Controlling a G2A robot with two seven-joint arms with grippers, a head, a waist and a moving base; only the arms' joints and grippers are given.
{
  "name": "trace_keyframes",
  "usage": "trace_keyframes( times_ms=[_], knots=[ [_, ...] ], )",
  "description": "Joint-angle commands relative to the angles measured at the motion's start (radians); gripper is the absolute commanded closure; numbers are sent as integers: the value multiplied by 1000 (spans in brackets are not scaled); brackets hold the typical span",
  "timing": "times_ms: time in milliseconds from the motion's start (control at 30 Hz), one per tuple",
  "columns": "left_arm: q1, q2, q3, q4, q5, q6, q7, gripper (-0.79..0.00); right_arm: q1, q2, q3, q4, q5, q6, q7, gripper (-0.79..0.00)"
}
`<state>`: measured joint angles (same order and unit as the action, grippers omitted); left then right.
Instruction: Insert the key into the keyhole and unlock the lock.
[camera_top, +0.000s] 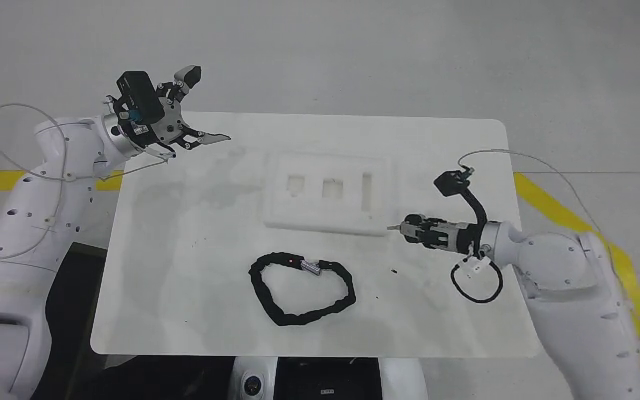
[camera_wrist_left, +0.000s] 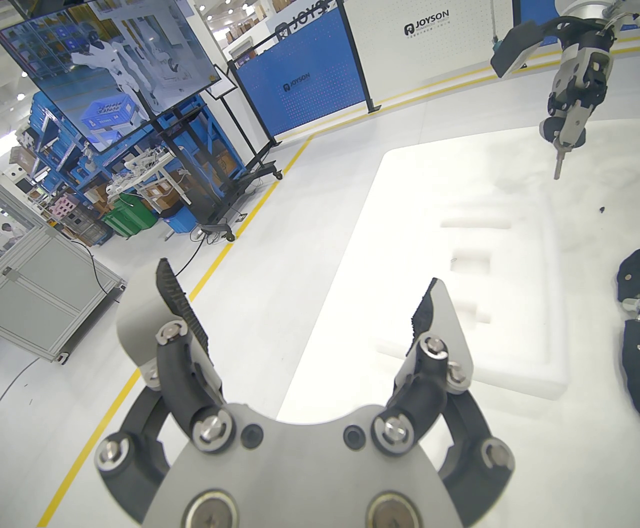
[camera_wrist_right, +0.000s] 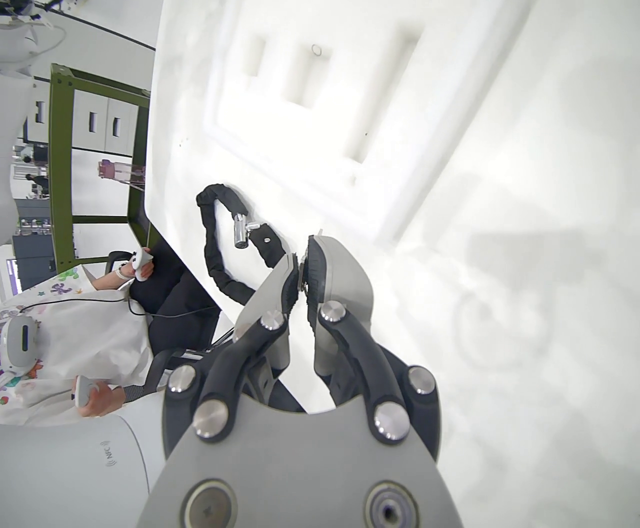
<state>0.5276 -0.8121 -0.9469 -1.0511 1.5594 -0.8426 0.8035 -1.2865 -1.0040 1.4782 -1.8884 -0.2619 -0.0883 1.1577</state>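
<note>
Top view: white desk (camera_top: 180, 290) with a white foam tray (camera_top: 285, 207) in the upper middle of the frame. The tray has three recesses in a row. The right wrist view shows a small ring (camera_wrist_right: 316, 49) in the middle recess.

The lock (camera_top: 270, 300) is a black sleeved chain. It lies flat on the desk as a closed loop at lower centre of the top frame, below the foam tray and apart from it. Its silver cylinder (camera_top: 313, 266) sits at the top of the loop. The right wrist view shows the same lock (camera_wrist_right: 215, 250) and silver cylinder (camera_wrist_right: 241, 232) beyond the fingertips.

The right gripper (camera_top: 408, 227) is at centre right of the top frame, clenched on the key (camera_top: 392, 229). The key shaft sticks out past the fingertips and points frame-left, with its tip just beside the tray's right edge. It does not touch the foam. The key is well apart from the lock. In the right wrist view the right gripper (camera_wrist_right: 300, 260) has its pads pressed together, and the key is mostly hidden between them. The left wrist view shows the right gripper (camera_wrist_left: 567, 132) farther off, with the key (camera_wrist_left: 559, 162) poking out of it above the desk.

The left gripper (camera_top: 208, 105) is at upper left of the top frame, by the desk's upper left corner. It is released, with the fingers spread wide, and is far from the lock and key. Its own view shows the same left gripper (camera_wrist_left: 300, 285) with the jaws wide apart, and the foam tray (camera_wrist_left: 525, 370) and lock (camera_wrist_left: 631, 272) beyond.

A small dark speck (camera_top: 397, 270) lies on the desk below the right gripper.
</note>
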Motion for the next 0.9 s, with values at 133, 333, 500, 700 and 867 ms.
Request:
trace_keyframes(
  times_ms=[133,333,500,700,867],
  knots=[
    [0,0,0,0,0,0,0,-785,-65,12,88,-6,66,-59,-8,0],
    [0,0,0,0,0,0,0,-785,-100,19,137,10,112,-77,-35,0],
    [30,-1,9,-73,1,-6,-27,-785,-104,19,142,14,122,-78,-44,0],
    [87,-1,42,-156,45,-42,-52,-785,-104,19,142,14,122,-78,-44,0],
    [123,-5,83,-226,100,-80,-41,-785,-104,19,142,14,122,-78,-44,0]
  ],
)
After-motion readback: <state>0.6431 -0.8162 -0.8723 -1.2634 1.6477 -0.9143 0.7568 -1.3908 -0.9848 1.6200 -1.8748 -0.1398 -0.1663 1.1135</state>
